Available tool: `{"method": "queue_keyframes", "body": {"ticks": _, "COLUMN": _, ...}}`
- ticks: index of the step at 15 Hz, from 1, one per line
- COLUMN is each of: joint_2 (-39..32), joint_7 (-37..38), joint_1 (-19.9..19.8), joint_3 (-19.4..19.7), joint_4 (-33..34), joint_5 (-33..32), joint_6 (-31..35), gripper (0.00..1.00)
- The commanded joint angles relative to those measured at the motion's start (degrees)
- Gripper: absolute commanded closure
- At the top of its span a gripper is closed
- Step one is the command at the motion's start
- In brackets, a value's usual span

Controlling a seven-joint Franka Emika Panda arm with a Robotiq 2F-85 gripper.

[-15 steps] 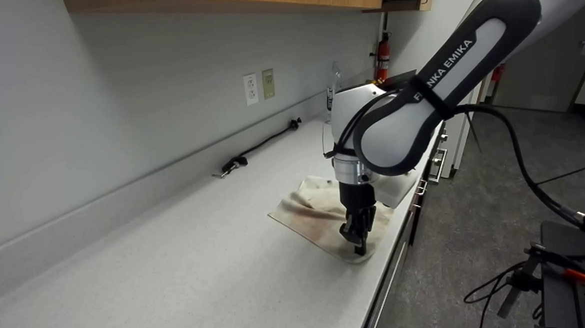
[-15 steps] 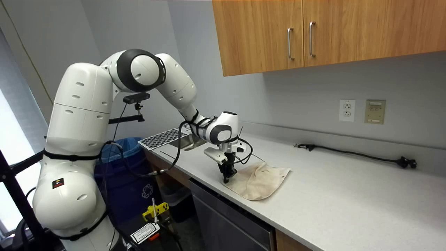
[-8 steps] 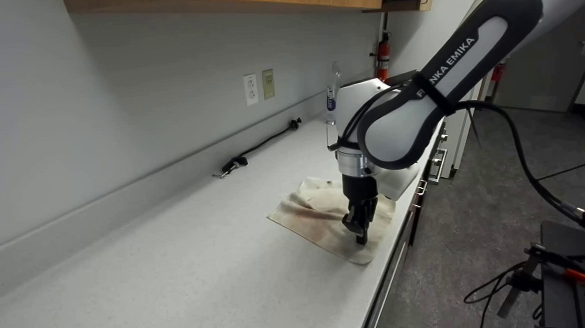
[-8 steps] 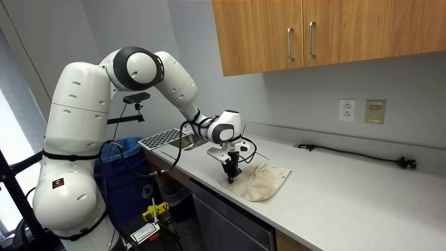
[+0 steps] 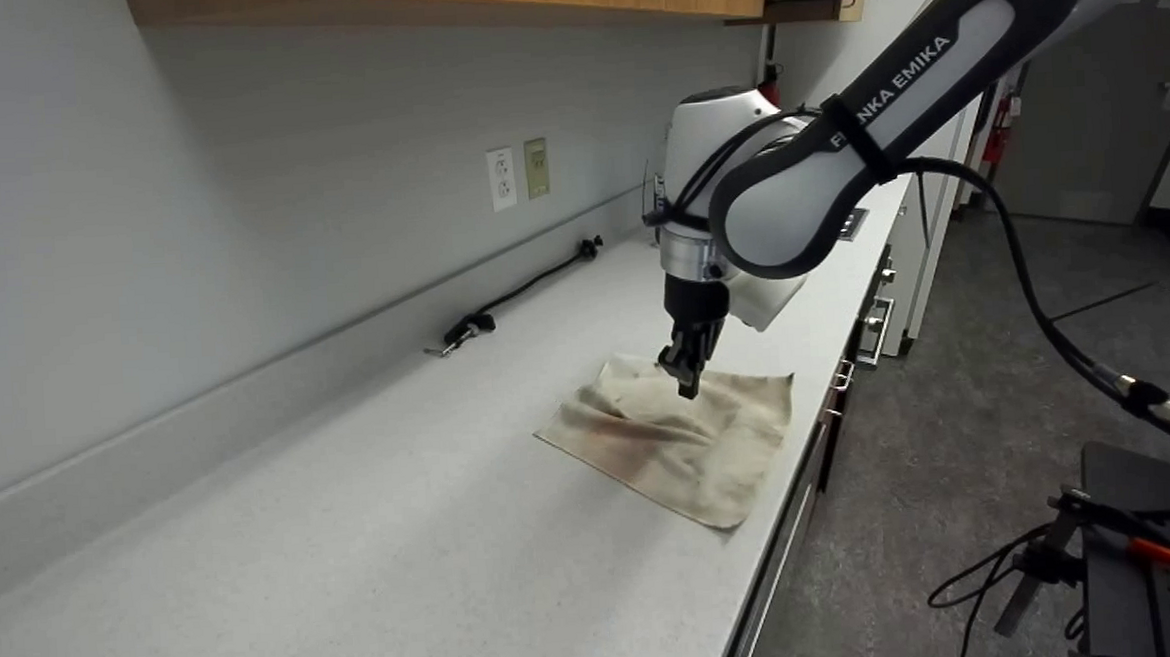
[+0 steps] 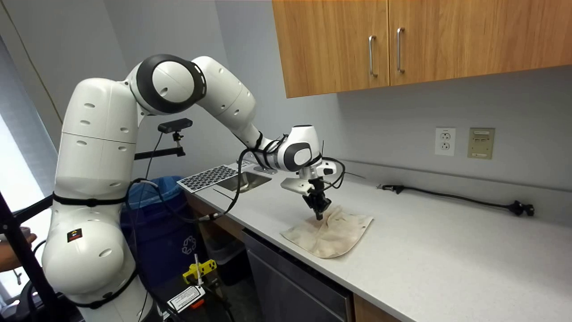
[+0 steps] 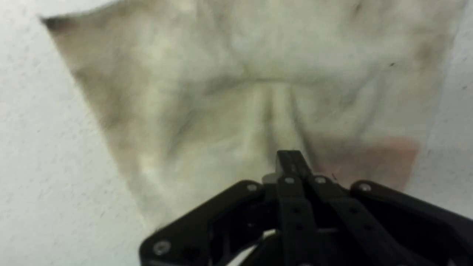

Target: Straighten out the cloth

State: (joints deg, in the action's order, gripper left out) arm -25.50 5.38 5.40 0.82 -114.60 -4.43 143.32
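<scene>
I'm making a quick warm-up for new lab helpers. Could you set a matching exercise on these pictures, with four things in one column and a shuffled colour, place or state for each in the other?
Column 1
1. cloth
2. gripper
3. recycling bin
4. wall cabinet

Column 2
A. blue
B. wood-coloured, mounted above the countertop
C. black, shut
D. creased, lying on the countertop

Right pairs: 1-D; 2-C; 3-A; 4-B
</scene>
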Motion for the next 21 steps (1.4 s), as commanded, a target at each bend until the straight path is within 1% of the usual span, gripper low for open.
{"method": "queue_keyframes", "body": {"ticks": 1, "joint_2": -3.74, "joint_7": 3.06, "joint_1": 0.90, "joint_3": 3.62, "joint_4": 5.39, "joint_5": -5.82, "joint_6": 4.19, "gripper": 1.00}}
{"method": "queue_keyframes", "body": {"ticks": 5, "joint_2": -8.78, "joint_7": 4.67, "joint_1": 0.53, "joint_3": 5.40, "joint_4": 11.33, "joint_5": -6.23, "joint_6": 6.85, "gripper": 1.00}}
{"method": "queue_keyframes", "body": {"ticks": 8, "joint_2": -12.94, "joint_7": 5.97, "joint_1": 1.00, "joint_3": 6.35, "joint_4": 16.40, "joint_5": -5.79, "joint_6": 7.74, "gripper": 1.00}}
{"method": "queue_keyframes", "body": {"ticks": 15, "joint_2": -22.76, "joint_7": 8.56, "joint_1": -0.01, "joint_3": 7.17, "joint_4": 27.76, "joint_5": -3.70, "joint_6": 6.10, "gripper": 1.00}}
{"method": "queue_keyframes", "body": {"ticks": 21, "joint_2": -28.28, "joint_7": 9.35, "joint_1": -0.78, "joint_3": 7.13, "joint_4": 35.07, "joint_5": -1.90, "joint_6": 4.64, "gripper": 1.00}}
